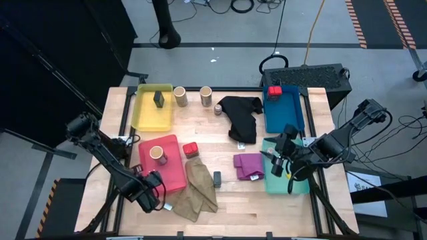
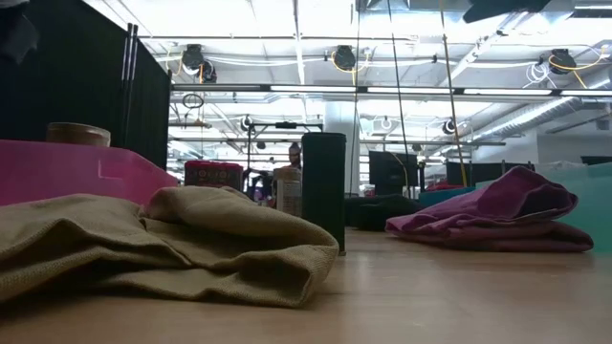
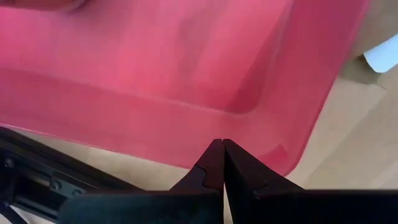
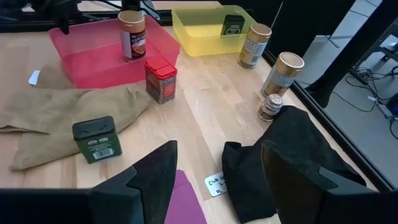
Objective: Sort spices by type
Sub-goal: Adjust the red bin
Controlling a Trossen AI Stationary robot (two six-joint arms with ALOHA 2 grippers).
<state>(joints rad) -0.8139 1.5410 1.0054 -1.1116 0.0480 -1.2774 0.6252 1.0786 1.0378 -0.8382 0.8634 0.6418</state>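
Khaki cloth (image 2: 163, 244) fills the near edge of the low view, and just past its fold a dark green tin (image 4: 96, 140) stands upright on the table (image 1: 220, 130), long axis vertical. That tin lies ahead of the right pincer (image 4: 214, 180), whose fingers are spread and empty above the purple cloth (image 1: 248, 165); neither arm is plainly the nearer one, with the red box (image 4: 161, 79) standing a little farther on. The left pincer (image 3: 222, 167) is pressed together, holding nothing, at the near corner of the red tray (image 1: 172, 175). Inside that tray stands one tan cylinder (image 1: 157, 154). The yellow tray (image 1: 143, 117) holds one dark block (image 1: 159, 99); two tan cylinders (image 1: 193, 97) and a tiny jar (image 1: 217, 109) wait just beside it. The blue tray (image 1: 283, 113) holds what looks like a red box (image 1: 274, 91), though the far-off view leaves that unsure.
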